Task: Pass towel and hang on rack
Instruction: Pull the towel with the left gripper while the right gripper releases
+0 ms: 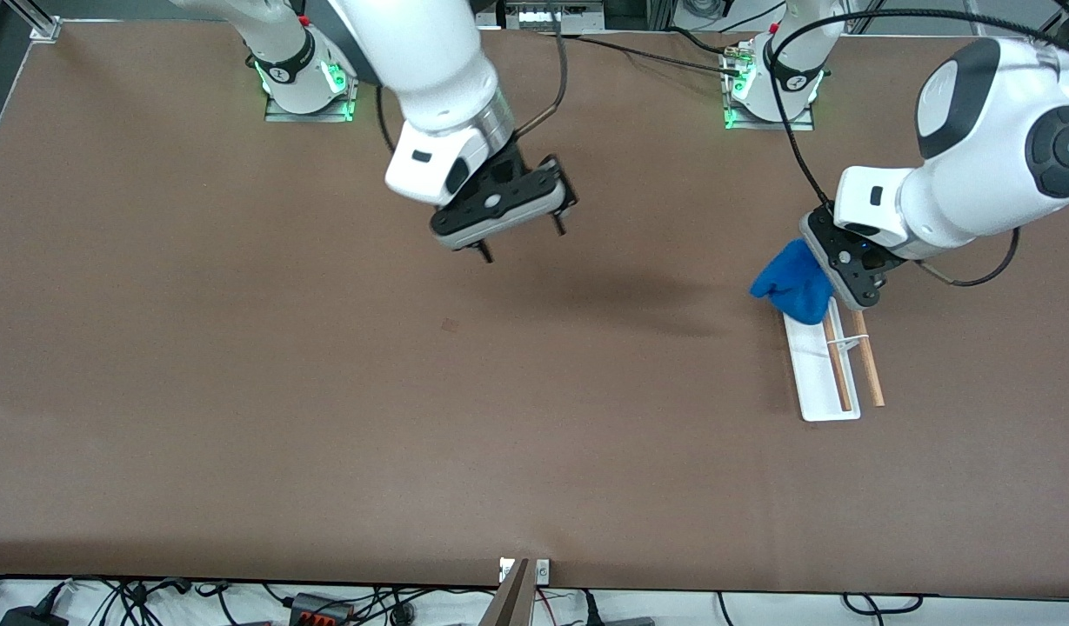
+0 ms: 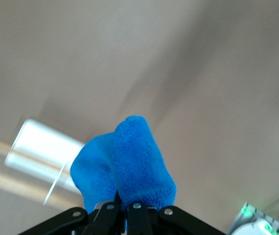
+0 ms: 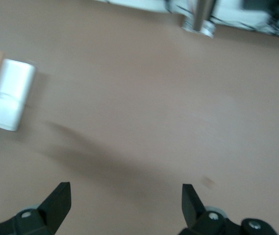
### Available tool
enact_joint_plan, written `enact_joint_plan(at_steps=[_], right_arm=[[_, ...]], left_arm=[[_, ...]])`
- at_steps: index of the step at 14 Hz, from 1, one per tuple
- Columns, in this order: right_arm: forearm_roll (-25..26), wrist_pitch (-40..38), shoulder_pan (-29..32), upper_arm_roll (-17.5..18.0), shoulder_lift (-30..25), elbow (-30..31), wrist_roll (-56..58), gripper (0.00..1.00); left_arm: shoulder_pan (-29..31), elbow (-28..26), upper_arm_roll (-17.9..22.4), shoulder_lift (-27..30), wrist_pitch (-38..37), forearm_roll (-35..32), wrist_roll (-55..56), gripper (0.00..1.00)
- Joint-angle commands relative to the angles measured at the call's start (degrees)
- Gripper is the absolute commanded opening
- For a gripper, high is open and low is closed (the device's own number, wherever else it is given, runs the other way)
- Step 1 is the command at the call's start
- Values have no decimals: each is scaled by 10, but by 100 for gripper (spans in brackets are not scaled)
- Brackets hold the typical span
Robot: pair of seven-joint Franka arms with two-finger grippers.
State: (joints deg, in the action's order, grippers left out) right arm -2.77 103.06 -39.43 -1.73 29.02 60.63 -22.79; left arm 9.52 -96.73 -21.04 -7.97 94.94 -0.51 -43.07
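The blue towel (image 1: 793,284) hangs bunched from my left gripper (image 1: 819,276), which is shut on it in the air over the end of the rack (image 1: 825,365) that lies farther from the front camera. In the left wrist view the towel (image 2: 124,164) fills the jaws and the rack (image 2: 41,152) shows beneath it. The rack has a flat white base and two light-brown dowel bars (image 1: 868,361), toward the left arm's end of the table. My right gripper (image 1: 521,241) is open and empty, up over the table's middle; its fingertips (image 3: 58,199) show wide apart.
The brown table (image 1: 325,391) is bare around the rack. Cables and a metal post (image 1: 515,591) lie along the table edge nearest the front camera. The arms' bases stand along the edge farthest from that camera.
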Motion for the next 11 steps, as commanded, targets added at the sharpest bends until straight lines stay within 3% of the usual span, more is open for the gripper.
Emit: enact_joint_plan(at_steps=[1, 5, 11], right_arm=[[9, -83, 49, -10, 0, 23, -8, 100], [12, -105, 129, -12, 1, 75, -3, 100], [12, -104, 248, -12, -5, 77, 49, 100]], left_arm=[[-9, 48, -4, -27, -54, -39, 66, 1], [-5, 79, -1, -68, -120, -49, 188, 1], [23, 80, 3, -110, -73, -43, 180, 0]])
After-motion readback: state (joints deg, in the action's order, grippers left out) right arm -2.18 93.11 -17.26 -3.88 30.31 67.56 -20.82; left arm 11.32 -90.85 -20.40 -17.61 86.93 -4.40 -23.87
